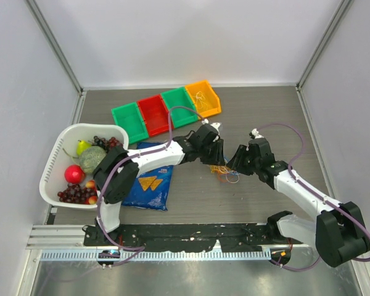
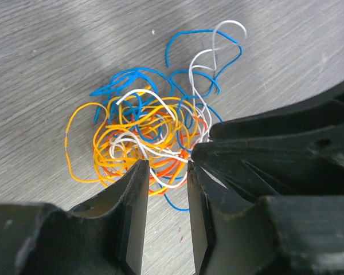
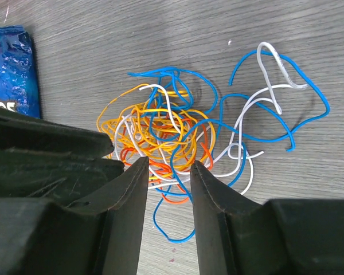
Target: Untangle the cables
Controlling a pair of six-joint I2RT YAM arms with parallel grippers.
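Note:
The cables [image 1: 224,169] are a small tangle of thin orange, yellow, blue and white strands lying on the grey table between my two grippers. In the left wrist view the cables [image 2: 152,134] lie just past my left gripper [image 2: 166,163], which is open with strands at the gap between its tips. In the right wrist view the cables [image 3: 183,134] lie just past my right gripper [image 3: 169,163], also open, with strands crossing between its tips. In the top view the left gripper [image 1: 213,158] and right gripper [image 1: 233,165] face each other over the tangle.
A blue snack bag [image 1: 149,179] lies left of the tangle and shows in the right wrist view [image 3: 11,69]. Green, red, green and orange bins [image 1: 166,110] stand at the back. A white basket [image 1: 57,161] of fruit stands at the left.

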